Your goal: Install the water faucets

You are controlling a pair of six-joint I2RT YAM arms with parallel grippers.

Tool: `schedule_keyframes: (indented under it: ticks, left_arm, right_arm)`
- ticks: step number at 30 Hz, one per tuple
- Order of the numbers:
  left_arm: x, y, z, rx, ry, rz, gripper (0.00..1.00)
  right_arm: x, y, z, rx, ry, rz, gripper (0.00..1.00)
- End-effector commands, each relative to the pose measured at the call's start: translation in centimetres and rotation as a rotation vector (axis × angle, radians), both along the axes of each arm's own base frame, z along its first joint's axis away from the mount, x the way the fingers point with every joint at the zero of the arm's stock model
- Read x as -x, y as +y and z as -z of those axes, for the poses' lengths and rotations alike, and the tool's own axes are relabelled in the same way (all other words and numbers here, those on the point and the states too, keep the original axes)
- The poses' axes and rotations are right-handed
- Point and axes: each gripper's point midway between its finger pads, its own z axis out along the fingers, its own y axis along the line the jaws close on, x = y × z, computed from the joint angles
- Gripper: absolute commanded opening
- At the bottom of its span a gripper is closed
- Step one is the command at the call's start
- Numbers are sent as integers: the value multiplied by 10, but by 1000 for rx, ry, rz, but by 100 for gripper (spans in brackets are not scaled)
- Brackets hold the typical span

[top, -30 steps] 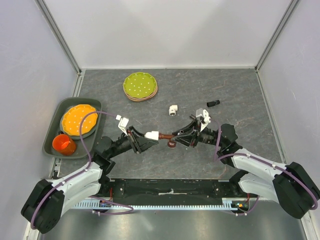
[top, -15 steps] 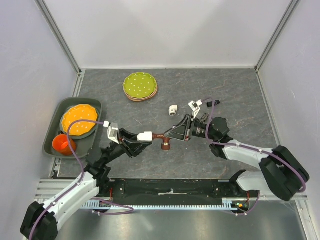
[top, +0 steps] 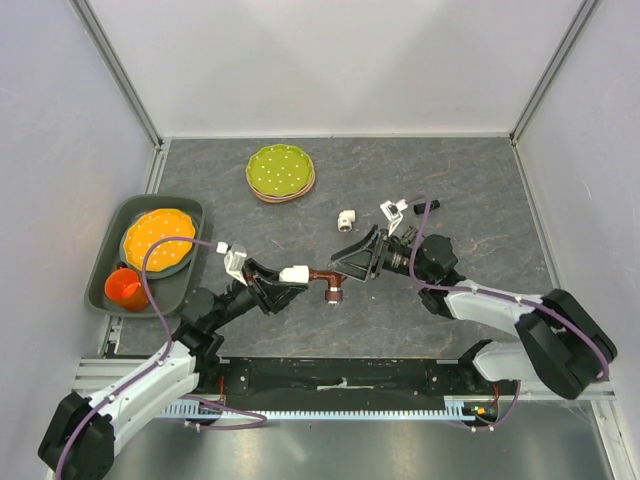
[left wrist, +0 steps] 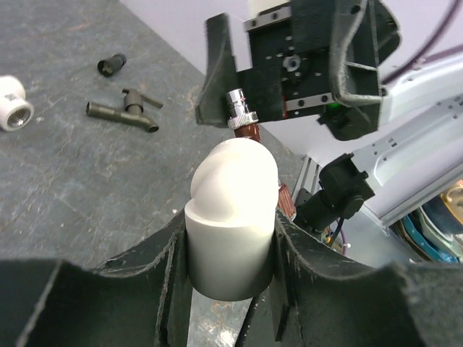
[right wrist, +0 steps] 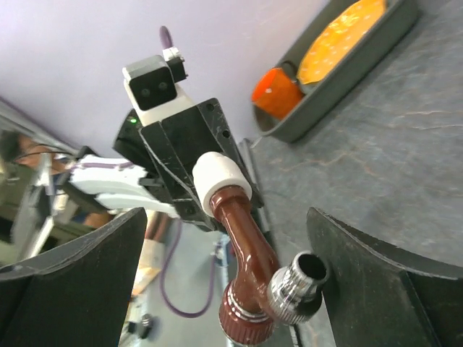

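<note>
My left gripper (top: pixel 285 277) (left wrist: pixel 230 253) is shut on a white plastic elbow fitting (top: pixel 296 273) (left wrist: pixel 233 210), held above the table. A reddish-brown water faucet (top: pixel 326 279) (right wrist: pixel 249 238) with a chrome spout (right wrist: pixel 300 285) sticks out of that elbow (right wrist: pixel 221 181). My right gripper (top: pixel 348 264) (right wrist: pixel 228 278) is open, its fingers (right wrist: pixel 79 282) wide on either side of the faucet without touching it. A dark grey water faucet (left wrist: pixel 123 112) lies on the table in the left wrist view; in the top view I cannot make it out.
A second white elbow fitting (top: pixel 346 220) (left wrist: pixel 11 112) and a short black cylinder (top: pixel 432 205) (left wrist: pixel 111 65) lie on the table behind the grippers. Green plates (top: pixel 280 172) sit at the back. A grey tray (top: pixel 110 298) at the left holds an orange plate (top: pixel 158 238) and orange cup (top: pixel 125 288).
My right gripper has opened and let go of the reddish-brown faucet, which stays in the elbow held by the left gripper. Both arms shifted slightly since a second ago.
</note>
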Motion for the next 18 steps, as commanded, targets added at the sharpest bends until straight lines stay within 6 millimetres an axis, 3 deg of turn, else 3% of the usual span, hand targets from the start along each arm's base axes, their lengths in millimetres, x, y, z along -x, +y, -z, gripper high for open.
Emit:
schedule_keyframes:
  ticks: [1,2,7,9,14,18]
  left_arm:
    - [-14,3,-27,85,38,-62,2]
    - [-16,2,-30,92,55,-66,2]
    - [-27,3,-20,71,148,-113,2]
    - [-31,4,-18,75,182,-134,2]
    - [-41,5,-9,69,291,-178,2]
    - [-45,5,-8,85,349,-189,2]
  right_arm:
    - [-26,-12,8,166,-187,172,98]
    - [-29,-16,19,228,-206,196,98]
    - [-45,-45,16,341,-306,380,98]
    - [-45,-56,4,343,-383,434,98]
    - [-31,-66,-6,348,-584,440,98]
    - [-10,-62,5,386,-809,384,98]
